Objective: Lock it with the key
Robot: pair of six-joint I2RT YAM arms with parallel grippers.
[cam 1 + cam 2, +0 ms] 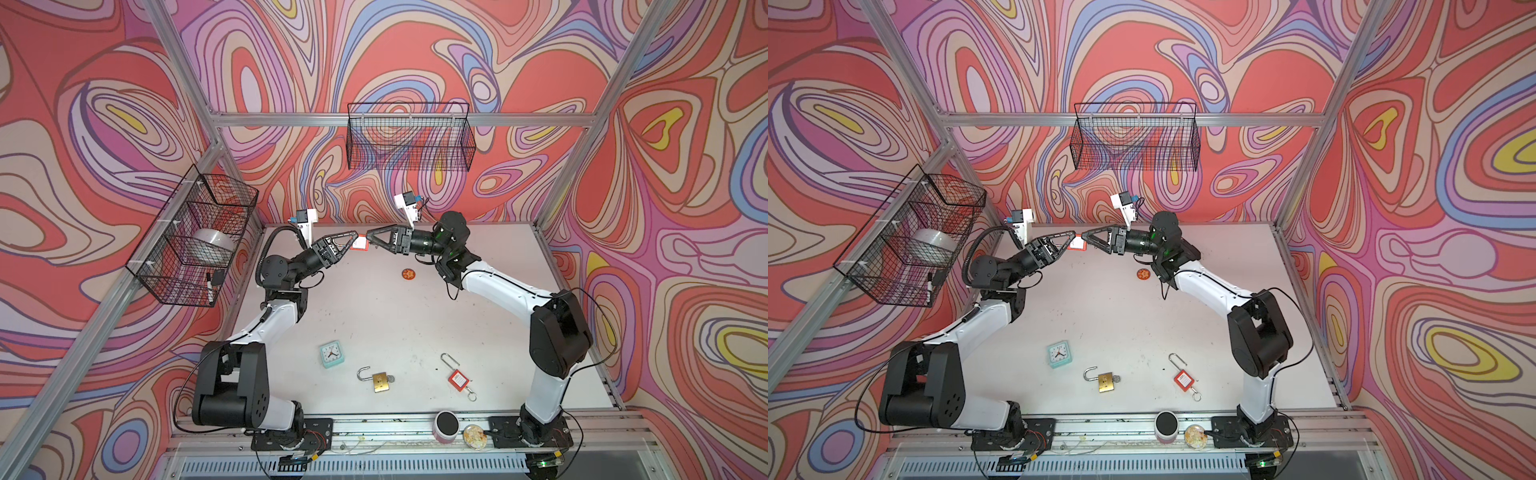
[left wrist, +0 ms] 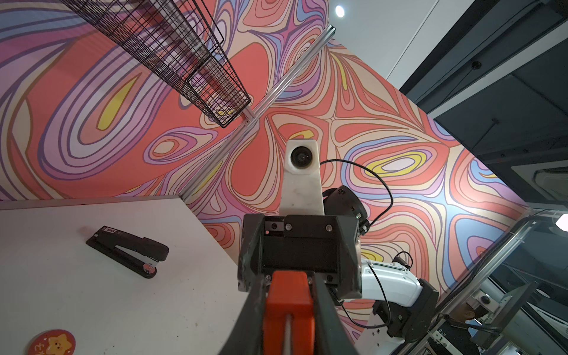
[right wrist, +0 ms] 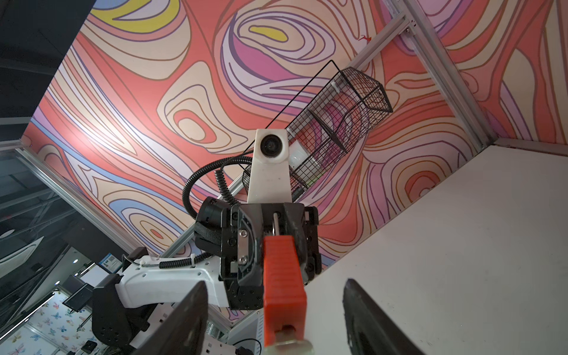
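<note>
An orange padlock point(image 1: 360, 243) hangs in the air over the back of the table, and my left gripper point(image 1: 354, 237) is shut on its body. In the left wrist view the lock point(image 2: 289, 304) fills the gap between the two black fingers point(image 2: 255, 316). My right gripper point(image 1: 371, 240) faces it tip to tip and is open. In the right wrist view its fingers point(image 3: 190, 313) stand wide on either side of the lock point(image 3: 282, 276) without touching it. A blurred silvery key head point(image 3: 287, 342) sticks out of the lock's near end. Both top views show the lock point(image 1: 1077, 243) between the two grippers.
A brass padlock point(image 1: 380, 380) with a raised shackle, a red padlock point(image 1: 456, 376) with a long shackle, and a small teal clock point(image 1: 331, 354) lie near the front. A round red sticker point(image 1: 409, 274) lies mid-table. A black stapler point(image 2: 129, 250) lies at the back. Wire baskets point(image 1: 409, 141) hang on the walls.
</note>
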